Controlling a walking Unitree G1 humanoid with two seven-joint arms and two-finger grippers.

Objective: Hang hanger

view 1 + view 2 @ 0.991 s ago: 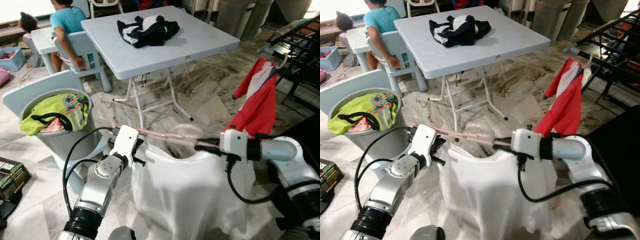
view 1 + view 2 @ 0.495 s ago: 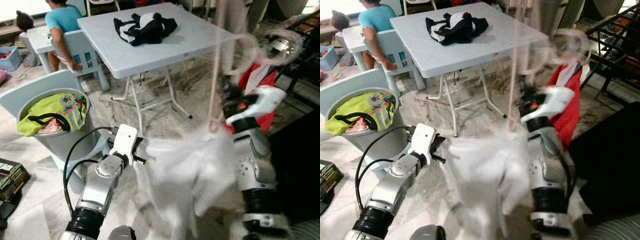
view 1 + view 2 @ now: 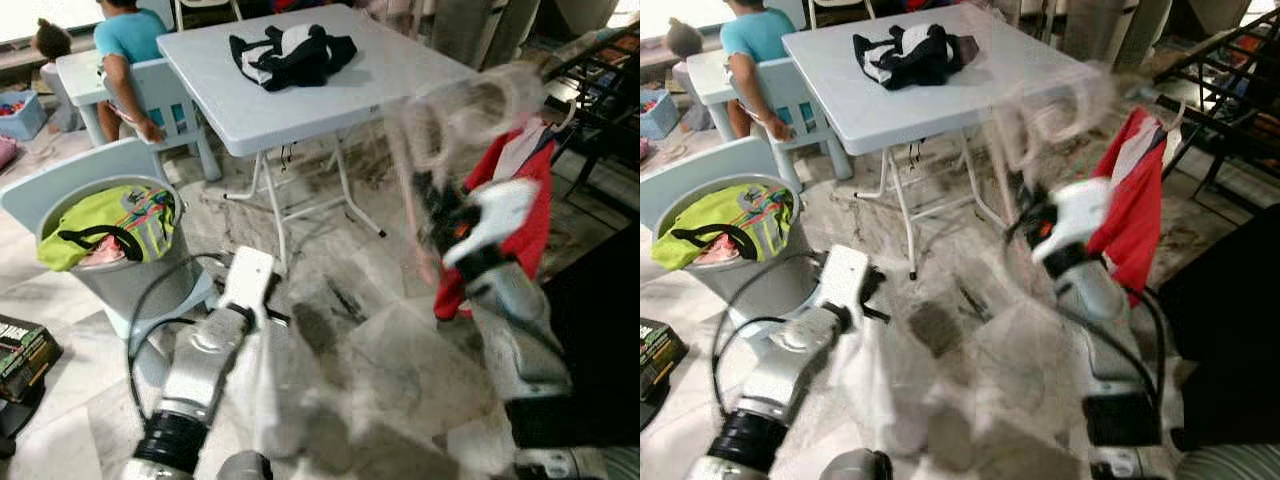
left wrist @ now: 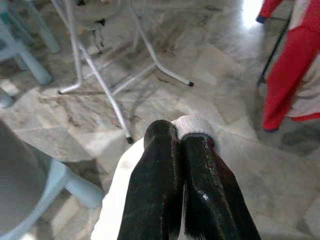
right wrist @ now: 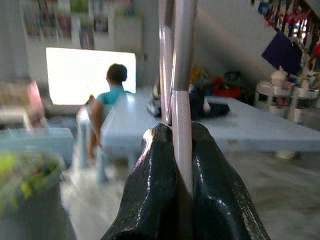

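Right gripper (image 5: 176, 150) is clamped on the pink hanger (image 5: 180, 75), seen sharp from the right wrist, blurred from the head. Left gripper (image 4: 180, 145) is pressed closed on white cloth (image 4: 120, 200).

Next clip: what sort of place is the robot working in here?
Most likely a lived-in home, in a laundry corner. A grey bin full of clothes stands on a light-blue plastic chair, a red garment hangs on a dark drying rack, and a person sits at a small plastic table.
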